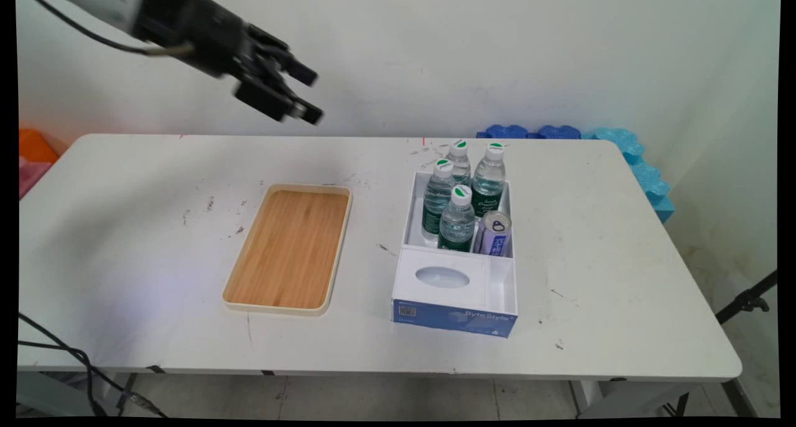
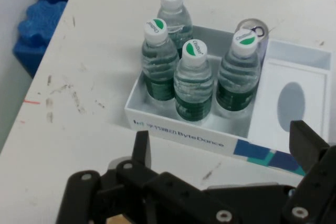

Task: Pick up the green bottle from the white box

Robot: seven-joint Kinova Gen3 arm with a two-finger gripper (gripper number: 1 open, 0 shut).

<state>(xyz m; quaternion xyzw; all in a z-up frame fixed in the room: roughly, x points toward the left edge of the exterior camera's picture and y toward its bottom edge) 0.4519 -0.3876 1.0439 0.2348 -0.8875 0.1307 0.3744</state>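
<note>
Currently, main view: gripper hangs high over the table's far-left part, clear of everything, its two fingers spread apart with nothing between them. No task stated, so progress is only what lies there: wooden tray sits bare, left of centre on the white table, and all drinks are inside the white box, right of centre, well apart from the tray. Tray is a rounded rectangle, bamboo-grain floor, cream raised rim. Box is glossy white card, open-topped, blue printed band on its near face; a white tissue insert with an oval opening fills its near end. Behind that stand four clear plastic water bottles, green labels, white caps, packed together upright, plus a purple drink can at the right wall, tilted slightly. Tabletop is scuffed with dark marks. Blue foam mats lean past the far-right corner. Hand view: camera looks down on the box from its left side; four water bottles show ribbed clear bodies and green-dotted caps, the can shows its silver pull-tab top behind them. Fingers rise at either side of the bottom edge, wide apart, empty. Blue foam sits at the upper left, off the table edge.
</note>
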